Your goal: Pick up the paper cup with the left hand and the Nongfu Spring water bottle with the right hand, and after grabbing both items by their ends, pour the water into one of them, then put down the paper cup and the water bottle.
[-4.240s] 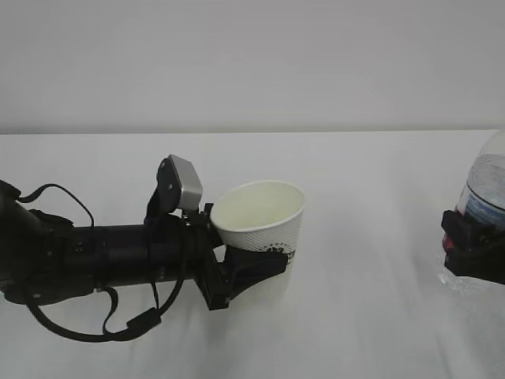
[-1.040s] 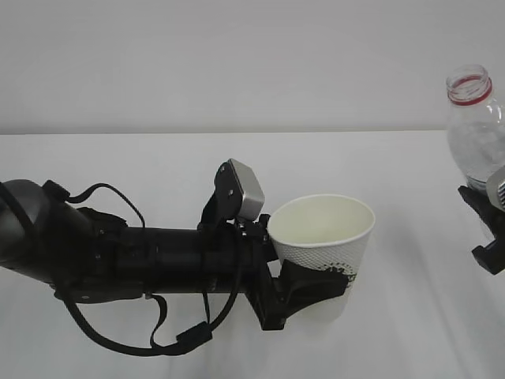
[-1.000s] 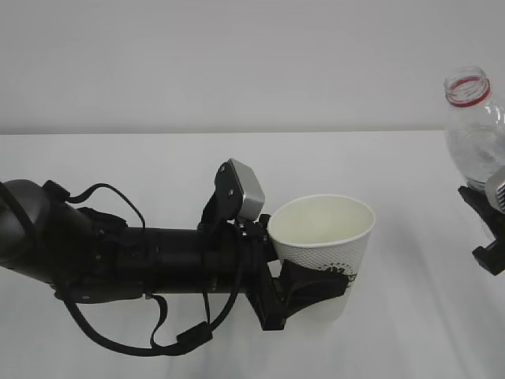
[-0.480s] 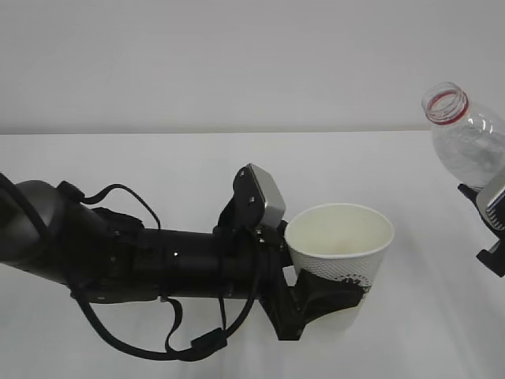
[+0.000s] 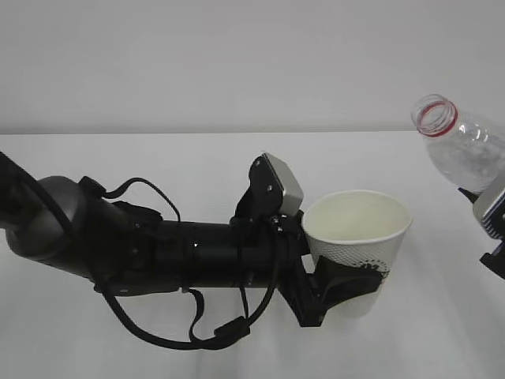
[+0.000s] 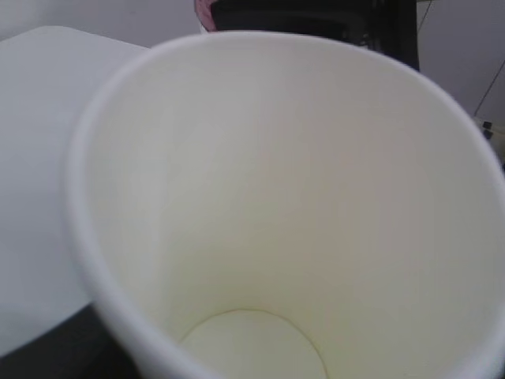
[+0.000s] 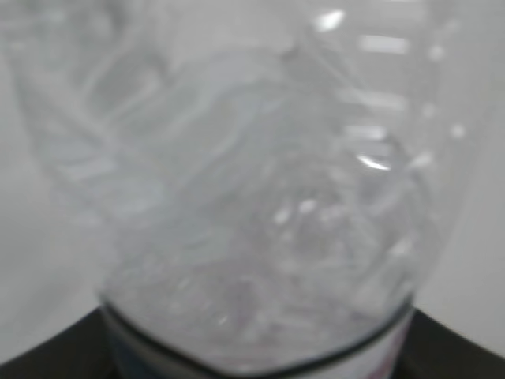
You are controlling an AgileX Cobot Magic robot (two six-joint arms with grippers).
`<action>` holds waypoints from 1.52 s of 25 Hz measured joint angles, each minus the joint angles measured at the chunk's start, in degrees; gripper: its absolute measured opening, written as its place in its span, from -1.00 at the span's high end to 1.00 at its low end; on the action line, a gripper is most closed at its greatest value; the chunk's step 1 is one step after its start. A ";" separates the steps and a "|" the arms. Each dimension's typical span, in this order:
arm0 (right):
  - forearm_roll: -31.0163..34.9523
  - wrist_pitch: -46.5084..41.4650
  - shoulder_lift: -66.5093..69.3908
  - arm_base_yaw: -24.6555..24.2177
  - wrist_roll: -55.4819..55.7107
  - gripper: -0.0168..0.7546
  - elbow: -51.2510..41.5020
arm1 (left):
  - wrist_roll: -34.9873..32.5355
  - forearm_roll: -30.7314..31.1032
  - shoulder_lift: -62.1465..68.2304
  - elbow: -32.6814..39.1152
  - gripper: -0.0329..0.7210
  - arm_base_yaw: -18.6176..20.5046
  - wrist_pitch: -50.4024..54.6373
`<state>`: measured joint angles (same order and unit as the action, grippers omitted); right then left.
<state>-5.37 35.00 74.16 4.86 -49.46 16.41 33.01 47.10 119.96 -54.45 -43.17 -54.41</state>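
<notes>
Both pick-ups look done, and the pour seems about to begin; the pouring itself and setting both things back down are, by my judgement, left.

On the left, the bulky black left arm with its cables and grey square plate reaches in from the left edge of the white surface [image 5: 118, 166] toward its middle. Its tool [image 5: 347, 284] is clamped on the lower part of the small white tapered paper cup with the dimpled side and dark printed logo [image 5: 357, 237], jaws spread to about the cup's width and pressing its wall from both sides. The cup stands upright, mouth up, above the middle of the surface toward the near edge. The left wrist view looks straight into it: the inside is pale and dry, with no water visible yet.

At the far right edge, the clear plastic Nongfu Spring bottle with a red neck ring [image 5: 461, 146] is uncapped and tilted, its mouth leaning toward the cup but not yet over the rim (up and to the right of it). The right tool [image 5: 493, 229] grips the bottle's lower body, partly out of frame; the right wrist view shows dark jaws at its label band, closed around it.
</notes>
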 joint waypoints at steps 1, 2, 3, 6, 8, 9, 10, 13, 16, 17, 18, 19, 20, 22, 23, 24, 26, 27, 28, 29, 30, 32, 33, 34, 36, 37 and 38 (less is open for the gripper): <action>0.00 0.00 0.00 0.00 -0.79 -0.09 0.00 | 0.20 0.00 0.00 0.00 -0.40 -0.24 0.00; 0.00 0.00 0.00 0.00 -1.46 -0.09 0.00 | 0.55 0.00 0.00 0.00 -0.40 -0.43 0.00; 0.00 0.00 0.00 0.00 -2.20 -0.09 0.00 | 0.88 0.00 0.00 0.00 -0.40 -0.71 0.00; -0.09 0.00 0.00 0.00 -3.90 -0.09 0.00 | 1.63 0.00 0.00 0.00 -0.40 -0.78 0.00; -0.09 0.00 0.00 0.00 -4.53 -0.09 0.00 | 1.77 0.00 0.00 0.00 -0.39 -0.78 0.00; -0.09 0.00 0.00 0.00 -4.94 -0.09 0.00 | 1.77 0.10 0.00 0.00 -0.39 -0.78 0.00; -0.09 0.00 0.00 0.00 -5.46 -0.09 0.00 | 1.88 0.10 0.00 0.00 -0.39 -0.78 0.00; -0.09 0.00 0.00 0.00 -7.74 -0.09 0.00 | 1.98 0.45 0.00 0.00 -0.39 -0.78 0.00; 0.28 0.00 0.00 0.00 -10.67 -0.09 0.00 | 2.21 1.82 0.00 0.00 -0.39 -0.78 0.00; 0.40 0.00 0.00 0.00 -11.14 -0.09 0.00 | 2.33 2.06 0.00 0.00 -0.38 -0.78 0.00; 0.66 0.00 0.00 0.00 -11.44 -0.09 0.00 | 2.43 2.35 0.00 0.00 -0.38 -0.78 0.00; 0.79 0.00 0.00 0.00 -11.77 -0.09 0.00 | 2.42 2.49 0.00 0.00 -0.38 -0.78 0.00; 0.91 0.00 0.00 0.00 -12.03 -0.09 0.00 | 2.42 2.49 0.00 0.00 -0.38 -0.78 0.00; 1.00 0.00 0.00 0.00 -13.12 -0.09 0.00 | 2.45 2.59 0.00 0.00 -0.38 -0.78 0.00; 1.00 0.00 0.00 0.00 -13.59 -0.09 0.00 | 2.45 2.59 0.00 0.00 -0.37 -0.78 0.00; 1.12 0.00 0.00 0.00 -14.13 -0.09 0.00 | 2.55 2.60 0.00 0.00 -0.37 -0.78 0.00; 1.21 0.05 0.00 0.00 -14.55 -0.09 0.00 | 2.55 2.70 0.00 0.00 -0.37 -0.78 0.00; 1.21 0.14 0.00 0.00 -14.78 -0.09 0.00 | 2.55 2.70 0.00 0.00 -0.37 -0.78 0.00; 1.21 0.18 0.00 0.00 -15.24 -0.09 0.00 | 2.57 2.70 0.00 0.00 -0.37 -0.78 0.00; 1.21 0.18 0.00 0.00 -16.00 -0.09 0.00 | 2.57 2.70 0.00 0.00 -0.37 -0.78 0.00; 1.21 0.18 0.00 0.00 -16.69 -0.09 0.00 | 2.57 2.70 0.00 0.00 -0.37 -0.78 0.00; 1.21 0.48 0.00 0.00 -17.73 -0.09 0.00 | 2.57 2.70 0.00 0.00 -0.37 -0.78 0.26; 1.21 0.95 0.00 0.00 -18.01 -0.09 0.00 | 2.57 2.70 0.00 0.00 -0.37 -0.78 0.63; 1.21 1.23 0.00 0.00 -18.12 -0.09 0.00 | 2.57 2.70 0.00 0.00 -0.37 -0.78 1.08; 1.21 1.61 0.00 0.00 -18.34 -0.09 0.00 | 2.57 2.70 0.00 0.00 -0.37 -0.78 1.44; 1.21 1.65 0.00 0.00 -18.48 -0.09 0.00 | 2.57 2.70 0.00 0.00 -0.37 -0.78 1.42; 1.21 1.75 0.00 0.00 -18.60 -0.09 0.00 | 2.57 2.70 0.00 0.00 -0.37 -0.78 1.42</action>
<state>-4.16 36.74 74.16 4.86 -68.06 16.41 35.58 49.80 119.96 -54.45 -43.95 -53.00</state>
